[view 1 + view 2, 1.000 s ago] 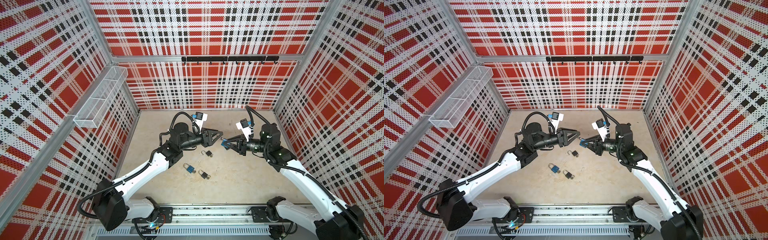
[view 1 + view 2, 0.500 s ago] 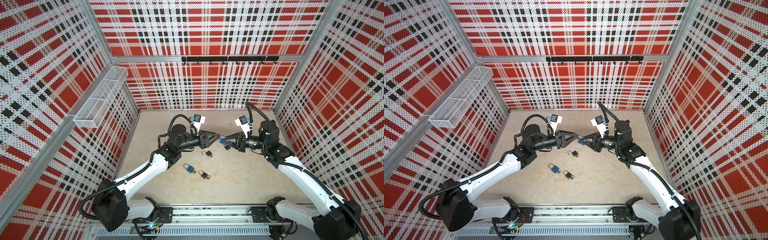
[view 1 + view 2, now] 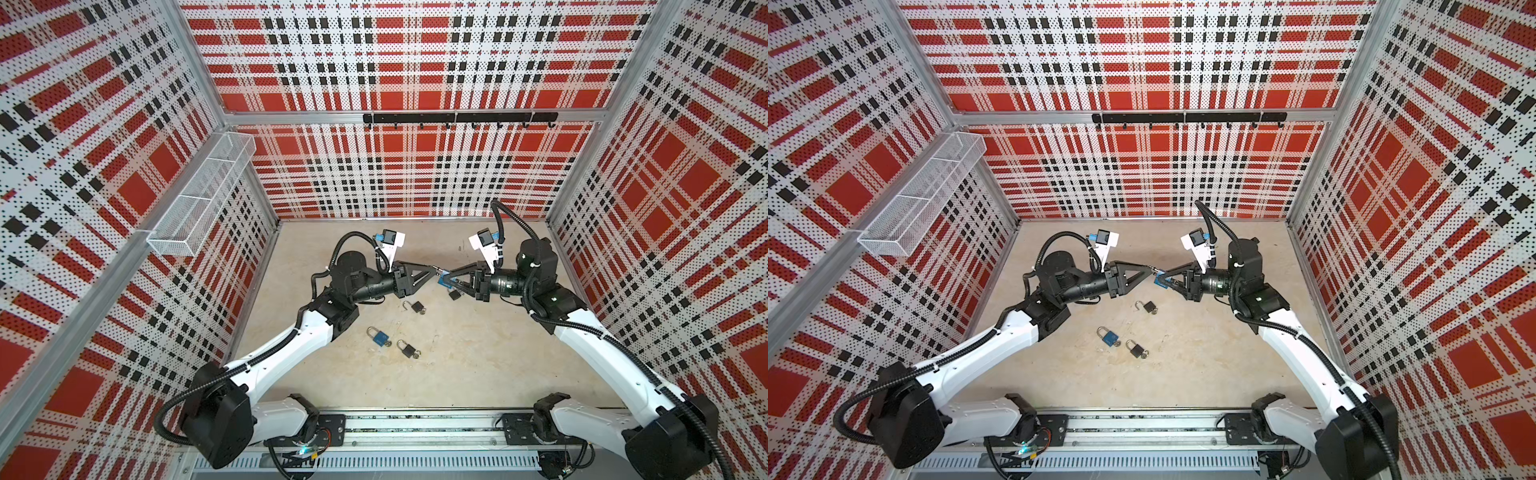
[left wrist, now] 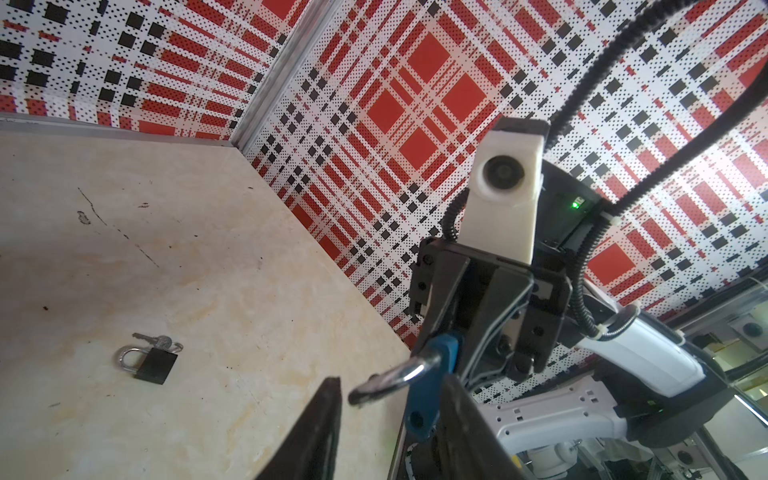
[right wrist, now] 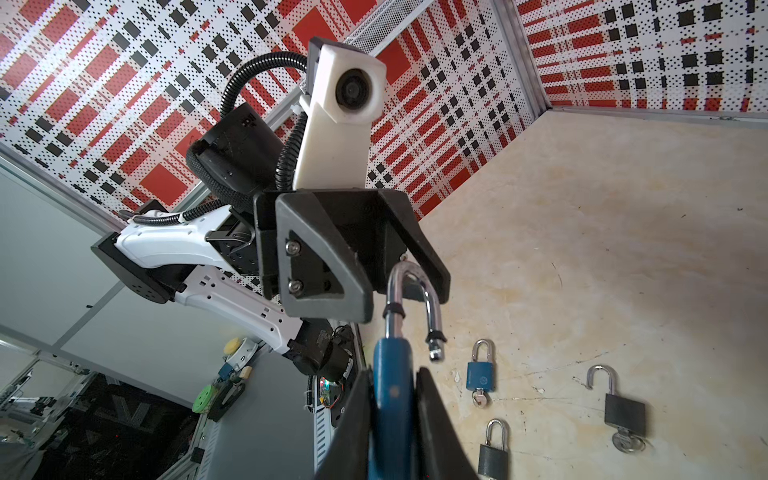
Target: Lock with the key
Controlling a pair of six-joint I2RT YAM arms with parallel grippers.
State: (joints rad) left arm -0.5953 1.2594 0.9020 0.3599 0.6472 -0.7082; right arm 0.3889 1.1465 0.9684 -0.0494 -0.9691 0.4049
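You are partway in, and the locking itself is not yet done. Your right claw (image 3: 449, 281) is clamped on the body of the blue padlock (image 5: 392, 374), holding it in the air above the worktop (image 3: 457, 365) with its shackle (image 5: 409, 276) aimed at the other arm. That shackle is open: its free end hangs clear beside the body, not seated in it. Your left claw (image 3: 435, 271) has its jaws apart on either side of the shackle's bend, with a gap showing in the left wrist view. Whether either finger touches the steel I cannot tell. What looks left to you is closing on the shackle, swinging it into line, pressing it home, and then turning the key. No key shows on the held lock from these angles. On the worktop below lie a second blue padlock (image 3: 379, 337) and an open black padlock (image 3: 417, 307), among others.
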